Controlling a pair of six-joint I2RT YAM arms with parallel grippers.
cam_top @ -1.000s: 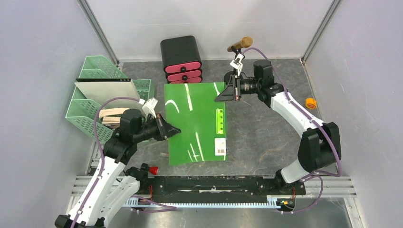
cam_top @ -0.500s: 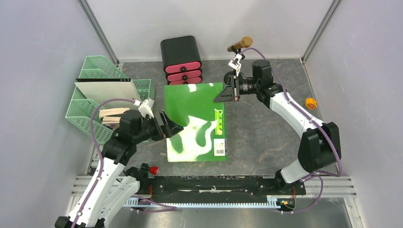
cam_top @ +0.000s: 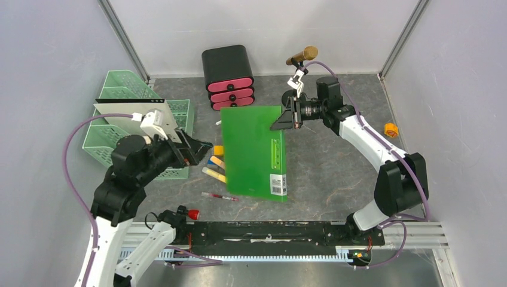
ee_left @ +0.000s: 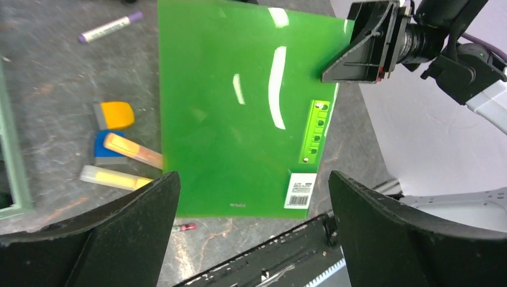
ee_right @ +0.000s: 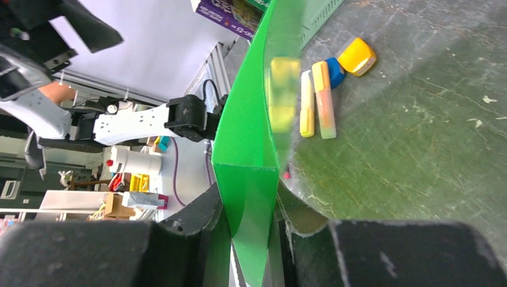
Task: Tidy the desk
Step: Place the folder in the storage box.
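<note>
- Now the left fingers [ee_left: 131,221], spread wide, have released the flat green plastic folder [cam_top: 254,149].
- The right fingers [cam_top: 284,121] pinch its corner; coloured markers [cam_top: 214,173], uncovered leftward, need sorting.

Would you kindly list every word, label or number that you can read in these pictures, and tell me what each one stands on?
Nothing can be read with certainty.
White barcode sticker on the green folder: bars show, but the digits are too small to read.
Purple packaging at the top edge of the right wrist view: pale lettering, blurred and cut off.
Purple-capped marker: any print on its barrel is too small to read.
</note>
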